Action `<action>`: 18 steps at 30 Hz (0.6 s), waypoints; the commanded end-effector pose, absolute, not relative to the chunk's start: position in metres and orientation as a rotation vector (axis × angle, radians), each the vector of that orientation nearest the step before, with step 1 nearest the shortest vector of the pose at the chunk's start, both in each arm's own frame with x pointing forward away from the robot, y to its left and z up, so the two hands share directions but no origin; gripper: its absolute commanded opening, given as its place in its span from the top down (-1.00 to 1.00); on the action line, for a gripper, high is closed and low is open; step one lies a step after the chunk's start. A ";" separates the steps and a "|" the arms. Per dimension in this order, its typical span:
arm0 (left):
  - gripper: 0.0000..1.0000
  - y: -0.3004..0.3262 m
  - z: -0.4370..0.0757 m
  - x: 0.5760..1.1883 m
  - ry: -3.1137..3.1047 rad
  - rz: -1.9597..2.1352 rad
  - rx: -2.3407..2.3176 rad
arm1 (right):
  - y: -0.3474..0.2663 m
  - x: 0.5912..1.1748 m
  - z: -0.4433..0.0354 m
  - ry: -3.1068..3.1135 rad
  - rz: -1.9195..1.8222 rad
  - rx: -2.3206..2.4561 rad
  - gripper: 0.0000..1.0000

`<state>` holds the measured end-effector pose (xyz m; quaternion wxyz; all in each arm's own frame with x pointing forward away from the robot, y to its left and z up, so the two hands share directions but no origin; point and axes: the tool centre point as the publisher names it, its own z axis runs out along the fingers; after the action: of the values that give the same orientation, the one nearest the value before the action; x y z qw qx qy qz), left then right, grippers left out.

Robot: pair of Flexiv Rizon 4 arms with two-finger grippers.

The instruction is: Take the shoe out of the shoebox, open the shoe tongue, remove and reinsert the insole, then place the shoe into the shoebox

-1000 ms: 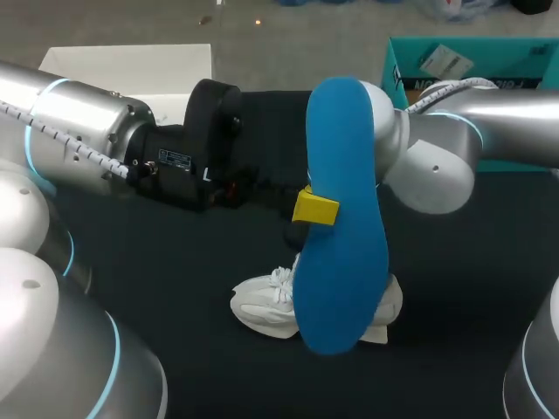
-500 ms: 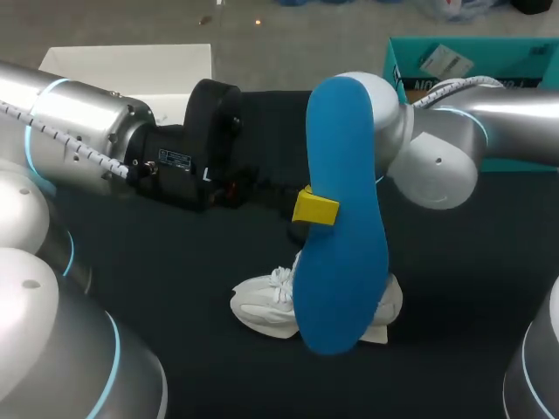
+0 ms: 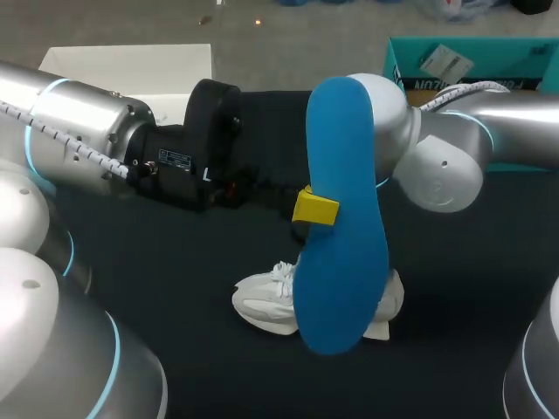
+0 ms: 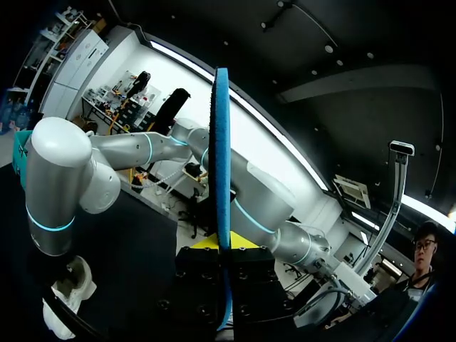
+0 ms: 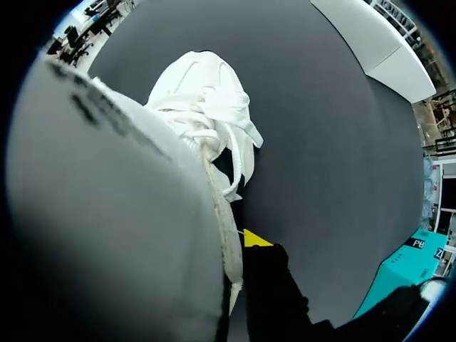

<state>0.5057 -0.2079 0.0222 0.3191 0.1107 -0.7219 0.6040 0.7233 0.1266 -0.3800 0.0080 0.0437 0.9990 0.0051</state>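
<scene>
The blue insole is out of the shoe and in my left jaws, which are closed on its edge about halfway along its length. It stands upright above the tabletop, and one yellow fingertip shows against its side in the head view. From my left wrist I see the insole edge-on, a thin blue strip rising straight up between my two fingers. The white sneaker sits on the black tabletop directly below the insole, which hides part of it from the head view. Its toe points toward my left side and its laces lie loose. My right wrist looks down on the sneaker from close by, and my right jaws are right at its pale rim. Those jaws are nearly closed on it, and a big blurred grey surface fills the view beside them. My left arm reaches in from the left toward the middle, and my right arm comes in from the right, bending down behind the insole. The teal shoebox stands at the far right of the tabletop, well apart from the sneaker. A flat white board lies at the far left.
</scene>
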 end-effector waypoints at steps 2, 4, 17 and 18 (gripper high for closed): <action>1.00 -0.210 0.023 0.502 -1.901 1.591 0.297 | 0.110 0.737 -0.340 3.136 0.147 0.621 1.00; 1.00 -0.210 0.023 0.502 -1.901 1.591 0.297 | 0.106 0.744 -0.329 3.072 0.211 1.010 1.00; 1.00 -0.210 0.023 0.502 -1.901 1.591 0.297 | 0.118 0.742 -0.310 2.812 0.526 1.811 1.00; 1.00 -0.210 0.023 0.502 -1.901 1.591 0.297 | 0.118 0.742 -0.310 2.812 0.526 1.811 1.00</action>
<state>0.5057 -0.2079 0.0223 0.3190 0.1108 -0.7219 0.6040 0.7422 0.1236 -0.3064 -0.0598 0.3289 0.9399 0.0701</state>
